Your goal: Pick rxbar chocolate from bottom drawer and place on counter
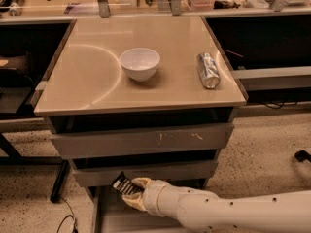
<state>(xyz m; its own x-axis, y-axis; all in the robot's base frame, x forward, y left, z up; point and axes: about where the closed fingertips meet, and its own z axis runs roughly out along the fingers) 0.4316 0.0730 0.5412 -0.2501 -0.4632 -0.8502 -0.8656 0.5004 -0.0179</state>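
At lower centre the claw point(130, 192), clamped on the bar point(123, 184), sits just below the middle drawer's front point(146, 173). Up on the tabletop point(82, 86) a bowl point(140, 63) stands and a can point(208, 70) lies centre-right; its left side lies free.
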